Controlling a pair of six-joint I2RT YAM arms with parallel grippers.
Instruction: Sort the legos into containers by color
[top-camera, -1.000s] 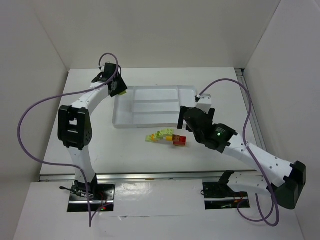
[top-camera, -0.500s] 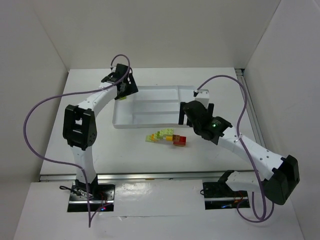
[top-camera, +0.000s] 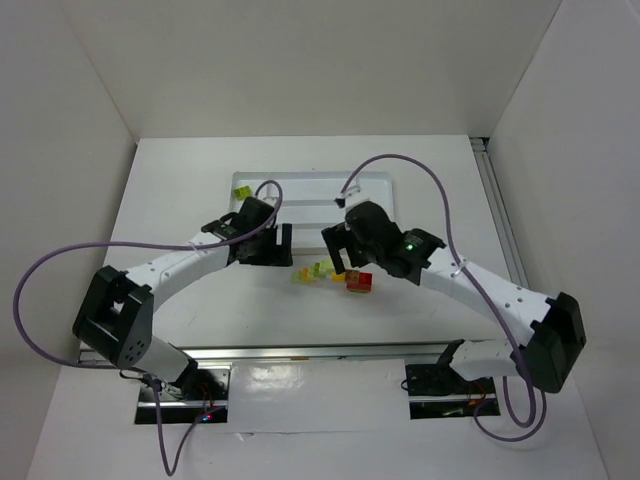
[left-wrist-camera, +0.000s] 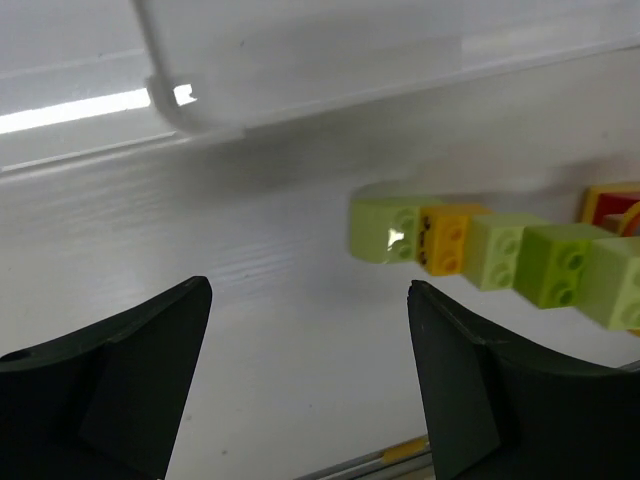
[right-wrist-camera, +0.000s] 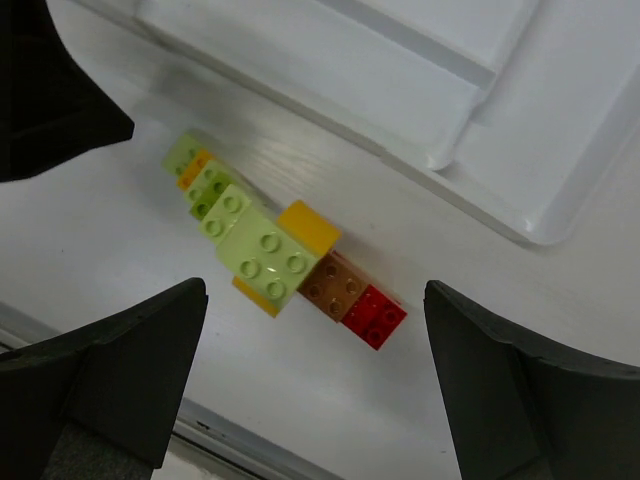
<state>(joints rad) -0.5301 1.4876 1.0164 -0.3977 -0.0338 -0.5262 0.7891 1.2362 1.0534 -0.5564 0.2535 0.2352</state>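
Reaching in from both sides at the middle of the top view, the two arms meet at a short chain of legos (top-camera: 332, 272). The chain lies on the table (top-camera: 165, 190), just in front of the near edge of the white tray (top-camera: 310, 195). The left end effector (top-camera: 278, 247) sits just left of the chain, its jaws spread wide with nothing between them. Its wrist view shows the lime and orange end of the chain at the right of the frame. The right end effector (top-camera: 338, 256) hangs over the chain from the tray side, jaws likewise wide apart and empty. Its wrist view shows the bricks touching in a row: lime green, orange, more lime, yellow-orange, brown, then red. Farther back, one lime brick (top-camera: 241, 191) rests at the tray's far left corner.
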